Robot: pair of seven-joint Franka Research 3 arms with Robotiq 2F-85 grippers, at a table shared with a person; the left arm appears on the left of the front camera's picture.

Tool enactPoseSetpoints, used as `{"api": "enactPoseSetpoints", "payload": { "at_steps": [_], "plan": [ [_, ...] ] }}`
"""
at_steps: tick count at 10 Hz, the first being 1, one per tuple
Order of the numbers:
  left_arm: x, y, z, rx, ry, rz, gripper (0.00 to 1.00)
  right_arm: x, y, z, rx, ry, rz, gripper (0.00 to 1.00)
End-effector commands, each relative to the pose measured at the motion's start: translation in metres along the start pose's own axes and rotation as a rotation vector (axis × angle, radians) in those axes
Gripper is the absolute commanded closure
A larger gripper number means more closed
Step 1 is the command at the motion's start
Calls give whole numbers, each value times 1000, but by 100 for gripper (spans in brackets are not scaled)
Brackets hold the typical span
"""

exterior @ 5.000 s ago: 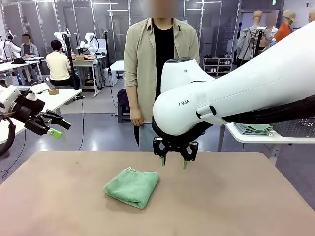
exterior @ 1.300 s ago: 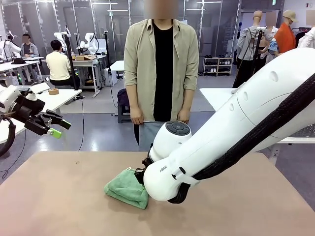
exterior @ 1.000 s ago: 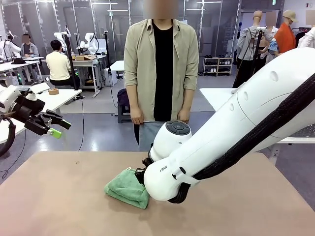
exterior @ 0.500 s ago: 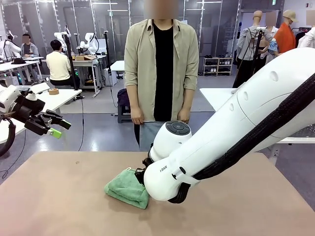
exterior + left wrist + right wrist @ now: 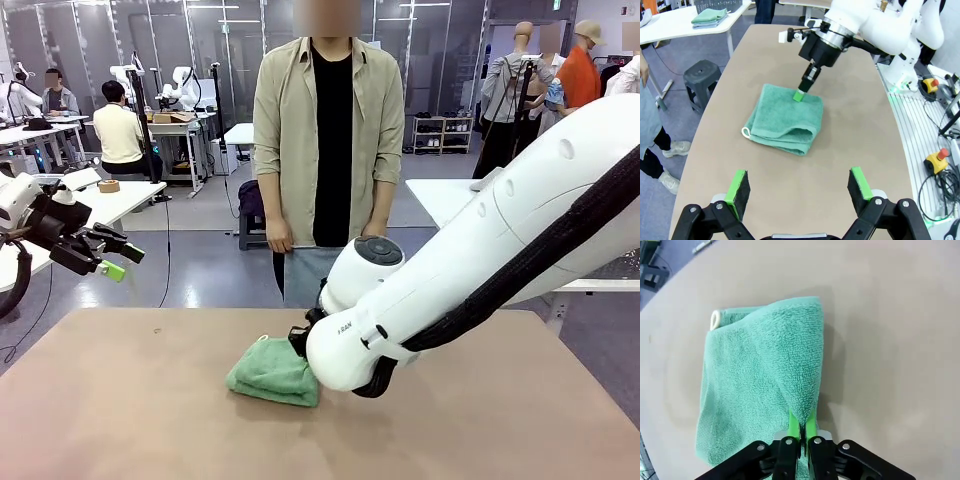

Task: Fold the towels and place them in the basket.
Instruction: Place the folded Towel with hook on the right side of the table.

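Note:
A mint green towel point(image 5: 270, 372) lies folded on the brown table point(image 5: 130, 400), its white corner loop point(image 5: 745, 132) toward the person. My right gripper point(image 5: 801, 424) is shut on the towel's point(image 5: 760, 375) right edge, pinching a raised ridge of cloth. In the left wrist view the right gripper point(image 5: 799, 95) comes down onto the towel point(image 5: 785, 117). My left gripper point(image 5: 798, 185) is open, holds nothing and hangs high off the table's left side point(image 5: 122, 262). The dark mesh basket point(image 5: 715, 5) stands on a white side table, beside folded towels point(image 5: 709, 16).
A person point(image 5: 328, 150) stands at the table's far edge, hands at their sides. The bulky right arm point(image 5: 480, 270) crosses the table's right half. A grey stool point(image 5: 702, 82) stands off the table's edge.
The right wrist has shifted right and slightly up over the last half second. The towel has slid right with it, and its edge is bunched up.

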State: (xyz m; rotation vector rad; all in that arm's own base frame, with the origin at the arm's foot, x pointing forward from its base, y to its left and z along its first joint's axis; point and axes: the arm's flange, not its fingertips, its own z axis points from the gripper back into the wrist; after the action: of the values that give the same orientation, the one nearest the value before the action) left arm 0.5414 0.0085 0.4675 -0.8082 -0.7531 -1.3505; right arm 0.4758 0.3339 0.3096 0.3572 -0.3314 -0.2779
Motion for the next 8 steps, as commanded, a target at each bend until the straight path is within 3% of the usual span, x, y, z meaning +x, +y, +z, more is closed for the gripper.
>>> {"api": "enactPoseSetpoints", "payload": {
  "at_steps": [1, 8],
  "plan": [
    [3, 1, 1, -1, 8, 18, 0, 25, -15, 6, 22, -45, 44, 95],
    [3, 1, 1, -1, 8, 18, 0, 134, -81, 14, -7, -71, 213, 95]
  ]
}}
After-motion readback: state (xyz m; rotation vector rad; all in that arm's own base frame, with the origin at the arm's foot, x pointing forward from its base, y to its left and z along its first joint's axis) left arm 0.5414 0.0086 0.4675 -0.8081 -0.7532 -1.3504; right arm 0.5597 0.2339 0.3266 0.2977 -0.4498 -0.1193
